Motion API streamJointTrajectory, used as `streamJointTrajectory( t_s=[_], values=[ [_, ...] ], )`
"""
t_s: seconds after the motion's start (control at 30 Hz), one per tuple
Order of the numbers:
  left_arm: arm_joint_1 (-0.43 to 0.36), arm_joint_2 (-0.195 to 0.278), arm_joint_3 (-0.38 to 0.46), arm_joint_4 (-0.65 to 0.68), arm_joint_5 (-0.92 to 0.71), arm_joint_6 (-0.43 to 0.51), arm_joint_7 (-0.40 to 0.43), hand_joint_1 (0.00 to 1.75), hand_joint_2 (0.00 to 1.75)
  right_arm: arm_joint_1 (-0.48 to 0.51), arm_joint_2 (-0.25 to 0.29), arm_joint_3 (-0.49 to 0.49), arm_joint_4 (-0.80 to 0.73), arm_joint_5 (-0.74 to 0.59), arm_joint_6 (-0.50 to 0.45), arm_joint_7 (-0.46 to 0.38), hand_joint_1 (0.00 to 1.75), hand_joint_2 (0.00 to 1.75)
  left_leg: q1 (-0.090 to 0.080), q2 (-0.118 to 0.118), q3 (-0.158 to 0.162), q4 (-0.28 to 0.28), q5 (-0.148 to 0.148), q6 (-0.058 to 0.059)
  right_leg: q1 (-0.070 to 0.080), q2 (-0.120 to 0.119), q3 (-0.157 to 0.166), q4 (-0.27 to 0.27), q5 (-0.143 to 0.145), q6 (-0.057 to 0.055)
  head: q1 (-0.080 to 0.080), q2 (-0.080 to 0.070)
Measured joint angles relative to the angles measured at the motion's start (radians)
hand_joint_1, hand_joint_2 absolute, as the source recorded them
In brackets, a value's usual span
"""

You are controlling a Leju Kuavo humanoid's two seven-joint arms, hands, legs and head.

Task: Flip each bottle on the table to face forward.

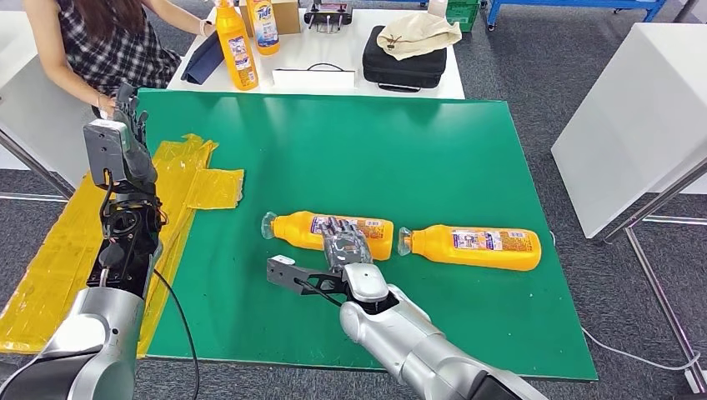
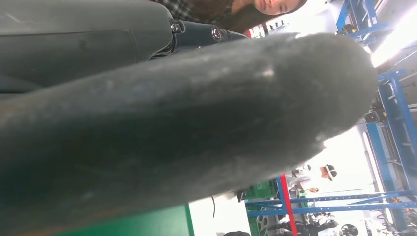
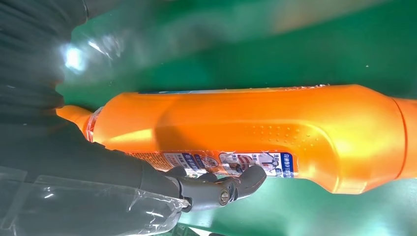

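Two orange bottles lie on their sides on the green table (image 1: 417,142), caps pointing left. My right hand (image 1: 343,247) rests on the left bottle (image 1: 296,229), fingers laid over its label and thumb spread away toward me, clear of the bottle. In the right wrist view the same bottle (image 3: 255,128) lies close, with my fingertips (image 3: 231,187) touching its label. The right bottle (image 1: 471,247) lies free beside it, label up. My left hand (image 1: 125,142) is raised over the table's left edge and holds nothing; its thumb (image 2: 196,123) shows large and blurred in the left wrist view.
A crumpled yellow plastic sheet (image 1: 179,179) covers the table's left edge. Behind stands a white table (image 1: 333,58) with two upright orange bottles (image 1: 236,46), a black case (image 1: 404,62) and a cloth hat. A person in a plaid shirt (image 1: 108,42) sits at the back left.
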Motion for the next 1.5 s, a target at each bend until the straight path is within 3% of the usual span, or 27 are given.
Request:
streamJointTrajectory(
  t_s=[0.47,0.53,0.6,0.63,0.7,0.77,0.97,1.33,1.5],
  values=[
    [0.0,0.0,0.0,0.0,0.0,0.0,0.0,0.0,0.0,-0.003,0.0,0.006,0.006,0.001,-0.001,0.001,0.0,1.75,0.0,0.0,0.0,0.0,0.0,0.0,0.0,0.0,0.0,0.0,0.0,0.0,0.0,0.0],
    [0.001,0.0,0.0,0.0,0.002,-0.003,0.002,0.0,0.0,-0.002,-0.001,0.006,0.001,0.041,-0.035,0.032,0.0,1.75,0.0,0.0,0.0,0.0,0.0,0.0,0.0,0.0,0.001,0.0,0.0,0.0,0.0,0.0],
    [0.011,0.002,0.001,-0.005,0.01,-0.014,0.007,0.0,0.0,0.013,-0.009,-0.001,-0.039,0.193,-0.163,0.109,0.0,1.75,0.0,-0.001,0.0,0.0,0.001,0.0,0.0,-0.001,0.001,0.0,0.0,0.0,0.0,0.0],
    [0.02,0.005,0.002,-0.009,0.015,-0.022,0.009,0.0,0.0,0.026,-0.015,-0.014,-0.076,0.311,-0.271,0.136,0.0,1.75,0.0,0.0,-0.001,0.0,0.001,0.001,0.0,0.0,0.0,0.0,0.0,0.0,0.0,0.0],
    [0.037,0.01,0.005,-0.016,0.021,-0.034,0.009,0.0,0.0,0.048,-0.027,-0.06,-0.159,0.537,-0.495,0.135,0.0,1.75,0.0,0.001,-0.001,0.0,0.001,0.001,0.0,0.001,-0.001,0.0,0.0,0.0,0.0,0.0],
    [0.043,0.012,0.006,-0.018,0.023,-0.039,0.009,0.0,0.0,0.059,-0.032,-0.11,-0.223,0.643,-0.602,0.112,0.0,1.75,0.0,0.0,-0.001,0.0,0.001,0.001,0.0,0.0,-0.002,0.0,0.0,0.0,0.0,0.0],
    [0.047,0.016,0.013,-0.018,0.023,-0.041,0.009,0.0,0.0,0.085,-0.043,-0.19,-0.294,0.634,-0.582,0.107,0.0,1.75,0.0,0.0,-0.002,0.0,0.001,0.0,0.0,-0.001,-0.002,0.0,0.0,0.0,0.0,0.0],
    [0.036,0.016,0.014,-0.015,0.023,-0.038,0.003,0.0,0.0,0.086,-0.035,-0.239,-0.285,0.632,-0.618,0.082,0.0,1.75,0.0,-0.001,-0.002,0.0,0.001,0.0,0.0,-0.001,-0.002,0.0,0.0,0.0,0.0,0.0],
    [0.04,0.021,0.021,-0.015,0.024,-0.033,0.0,0.0,0.0,0.084,-0.02,-0.263,-0.255,0.571,-0.51,0.07,0.0,1.75,0.0,0.0,-0.002,0.0,0.001,0.0,0.0,-0.001,-0.002,0.0,0.0,0.0,0.0,0.0]
  ],
)
